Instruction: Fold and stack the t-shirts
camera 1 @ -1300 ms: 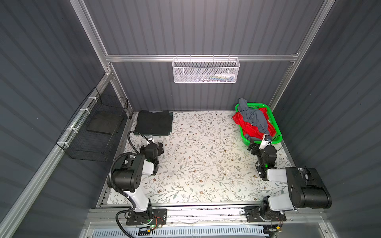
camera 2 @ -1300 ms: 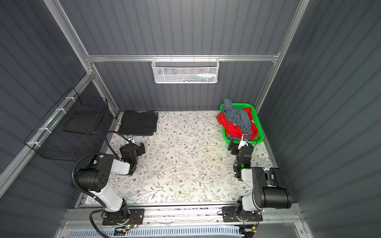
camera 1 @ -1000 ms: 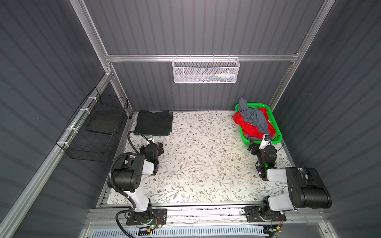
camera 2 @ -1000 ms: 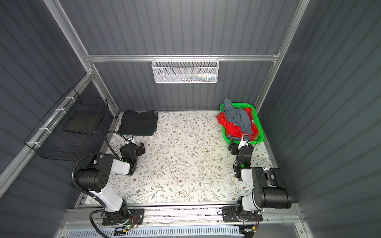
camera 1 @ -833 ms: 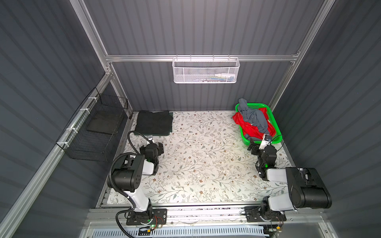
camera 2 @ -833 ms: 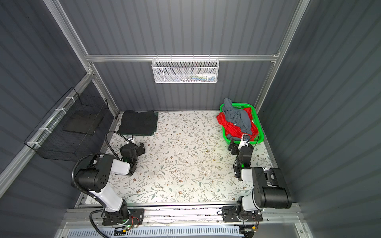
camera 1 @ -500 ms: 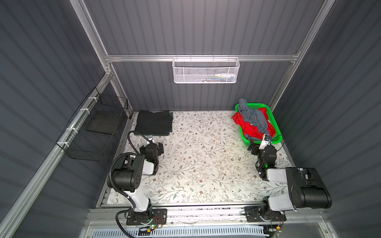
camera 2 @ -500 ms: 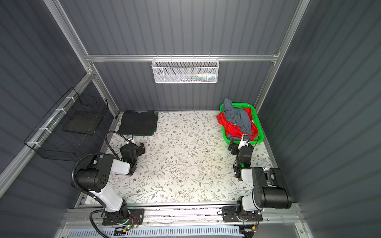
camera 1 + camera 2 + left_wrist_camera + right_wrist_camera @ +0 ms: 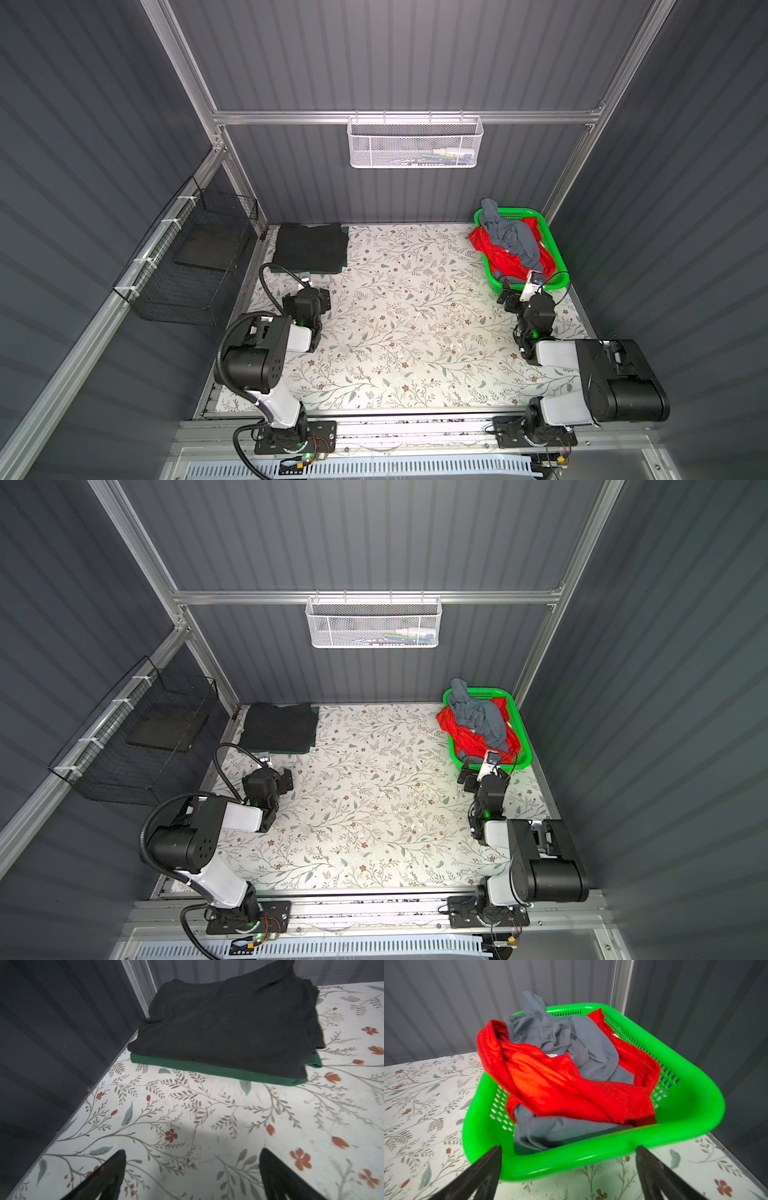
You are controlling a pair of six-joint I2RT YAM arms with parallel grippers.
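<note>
Two folded t-shirts sit stacked at the table's back left in both top views, a black t-shirt [image 9: 309, 247] [image 9: 278, 727] [image 9: 228, 1028] on a dark green one [image 9: 207, 1069]. A crumpled red t-shirt [image 9: 503, 259] [image 9: 469, 737] [image 9: 560, 1084] and a grey-blue t-shirt [image 9: 513, 239] [image 9: 482, 717] [image 9: 571, 1039] lie in the green basket [image 9: 555, 253] [image 9: 523, 729] [image 9: 571, 1155] at the back right. My left gripper [image 9: 308, 293] [image 9: 270, 776] [image 9: 192, 1150] is open and empty, low over the table just short of the stack. My right gripper [image 9: 523, 291] [image 9: 482, 773] [image 9: 568, 1147] is open and empty at the basket's near rim.
The floral table [image 9: 415, 324] is walled in by dark ribbed panels on three sides. A white mesh basket [image 9: 415, 145] hangs on the back wall. A black wire basket [image 9: 195, 257] hangs on the left wall.
</note>
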